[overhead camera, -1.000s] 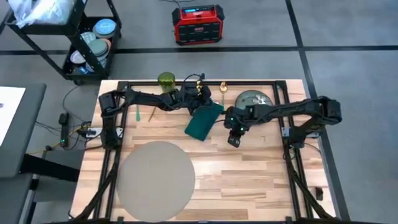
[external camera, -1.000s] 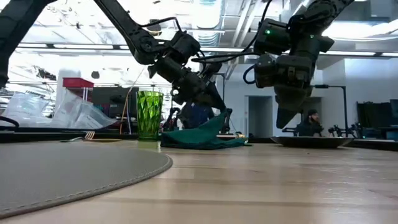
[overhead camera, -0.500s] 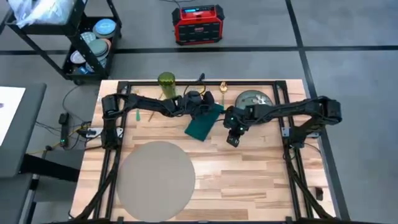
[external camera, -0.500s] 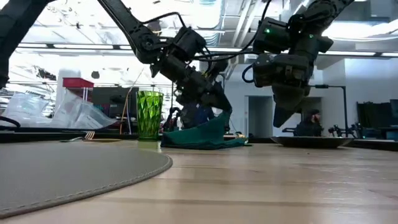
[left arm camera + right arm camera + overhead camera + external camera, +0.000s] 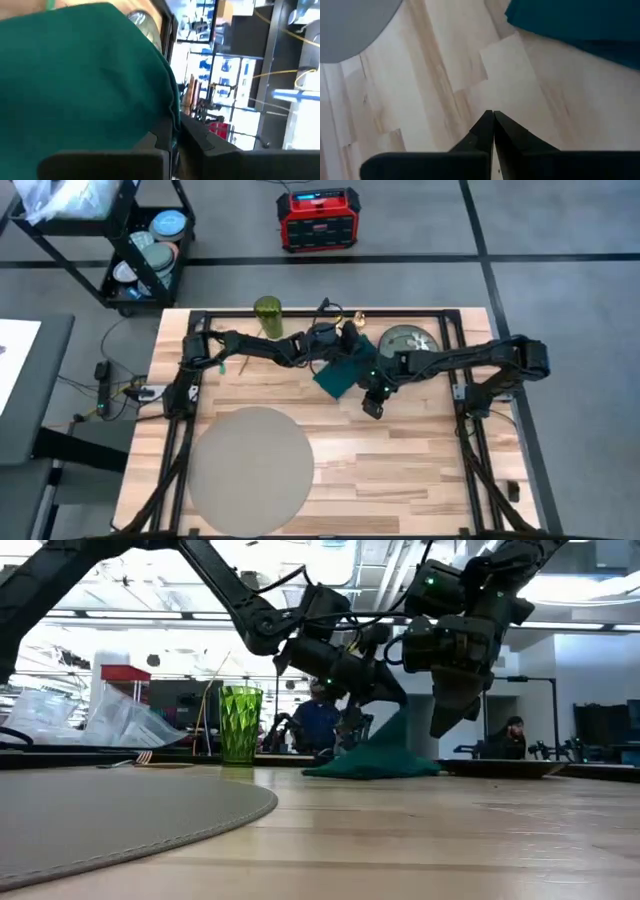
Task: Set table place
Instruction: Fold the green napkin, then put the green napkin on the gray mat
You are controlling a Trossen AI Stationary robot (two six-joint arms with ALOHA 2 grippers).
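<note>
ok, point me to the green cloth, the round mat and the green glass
green cloth (image 5: 338, 374): high view, on its flat middle.
round mat (image 5: 250, 470): high view, on its bare centre.
green glass (image 5: 240, 725): low view, on the middle of its faceted wall.

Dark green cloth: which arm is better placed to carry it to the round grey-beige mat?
Left. Its gripper is shut on the dark green cloth; the right gripper hangs shut and empty beside it, above the table.
</note>
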